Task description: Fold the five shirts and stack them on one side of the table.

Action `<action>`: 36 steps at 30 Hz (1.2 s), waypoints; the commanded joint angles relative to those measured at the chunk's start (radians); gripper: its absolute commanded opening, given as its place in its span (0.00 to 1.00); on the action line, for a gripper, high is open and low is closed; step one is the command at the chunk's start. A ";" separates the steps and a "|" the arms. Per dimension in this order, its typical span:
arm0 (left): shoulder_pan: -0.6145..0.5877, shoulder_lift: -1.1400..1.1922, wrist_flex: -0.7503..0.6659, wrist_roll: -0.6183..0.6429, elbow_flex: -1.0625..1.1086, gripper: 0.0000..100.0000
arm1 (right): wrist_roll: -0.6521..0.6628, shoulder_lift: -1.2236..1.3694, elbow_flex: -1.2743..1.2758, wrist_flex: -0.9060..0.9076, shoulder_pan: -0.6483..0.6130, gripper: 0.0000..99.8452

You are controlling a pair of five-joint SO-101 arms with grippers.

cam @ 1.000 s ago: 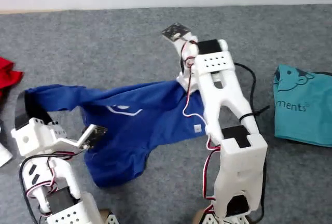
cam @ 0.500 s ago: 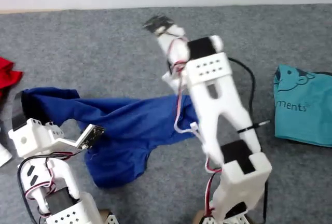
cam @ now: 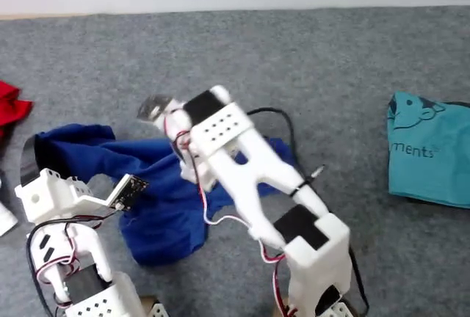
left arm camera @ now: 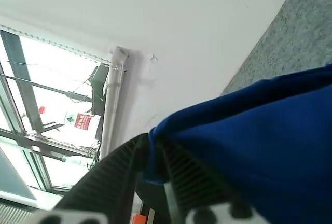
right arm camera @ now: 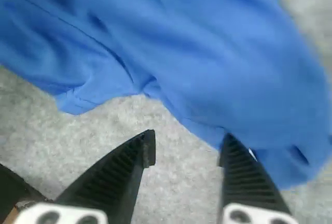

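Observation:
A blue shirt point(cam: 165, 188) lies crumpled on the grey table point(cam: 308, 60), left of centre. My left gripper point(left arm camera: 151, 168) is shut on a fold of its cloth and holds that end lifted; in the high view this gripper point(cam: 31, 157) is at the shirt's far left end. My right arm point(cam: 220, 130) stretches across the shirt from the lower right. Its gripper point(right arm camera: 187, 154) hangs open just above the shirt's edge point(right arm camera: 171, 53) and the bare table, with nothing between the fingers.
A folded teal shirt point(cam: 429, 148) lies at the right edge of the table. Part of a red shirt point(cam: 11, 104) shows at the left edge. The far half of the table is bare grey felt.
My right arm has swung left from the shirt's far right side to over its middle. The shirt's right part has sunk down at its far edge. The left arm has stayed put.

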 commanded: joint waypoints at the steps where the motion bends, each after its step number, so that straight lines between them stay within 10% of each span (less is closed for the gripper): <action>1: -0.006 -0.012 0.023 -0.008 -0.010 0.00 | -0.011 0.031 -0.005 -0.018 -0.018 0.17; 18: -0.006 -0.012 0.023 -0.008 -0.008 0.00 | 0.060 0.306 -0.006 -0.214 0.010 0.26; 36: -0.006 -0.014 0.021 -0.008 -0.013 0.00 | 0.204 0.315 -0.468 -0.042 0.199 0.05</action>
